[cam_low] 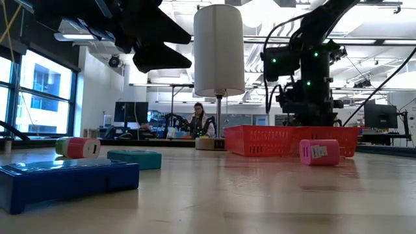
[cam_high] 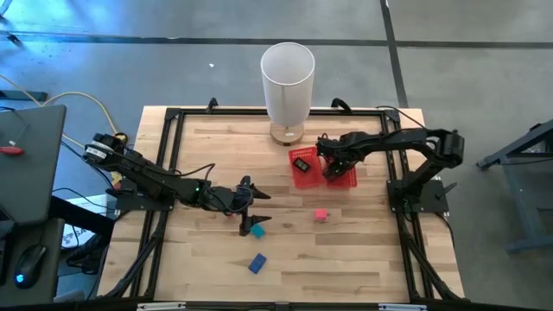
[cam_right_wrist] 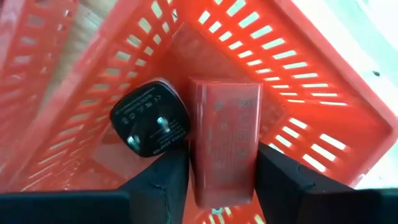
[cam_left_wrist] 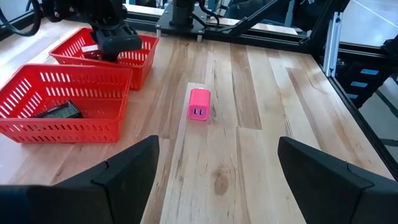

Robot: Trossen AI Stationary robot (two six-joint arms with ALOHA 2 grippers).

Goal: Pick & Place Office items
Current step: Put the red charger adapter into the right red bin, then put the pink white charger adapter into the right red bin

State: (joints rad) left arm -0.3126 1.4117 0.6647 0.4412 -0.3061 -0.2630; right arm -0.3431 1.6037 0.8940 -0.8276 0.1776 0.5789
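Observation:
Two red mesh tray compartments (cam_high: pixel 347 179) stand at the table's far right. My right gripper (cam_right_wrist: pixel 222 180) points down into the right one, shut on a red block (cam_right_wrist: pixel 224 124) that lies beside a black plug adapter (cam_right_wrist: pixel 151 124). The left compartment holds a black item (cam_high: pixel 302 162). A pink charger (cam_left_wrist: pixel 199 104) lies on the wood mid-table, a teal piece (cam_high: pixel 257 230) and a blue piece (cam_high: pixel 257 263) nearer the front. My left gripper (cam_high: pixel 251 216) hovers open well above the teal piece, nothing between its fingers. My right gripper has the red block's two long sides (cam_right_wrist: pixel 198 168) between its two fingers, at the block's near end. The fingers come from above and point down into the compartment. No gap shows between fingers and block. The block's far end lies low in the tray next to the black adapter.
A tall white cylinder (cam_high: pixel 287 82) stands on its base at the table's far edge, just behind the tray. A pink, white and green piece (cam_low: pixel 78 147) lies near the teal one. Black frame rails (cam_high: pixel 168 173) border the wooden table; bare wood lies at the front right.

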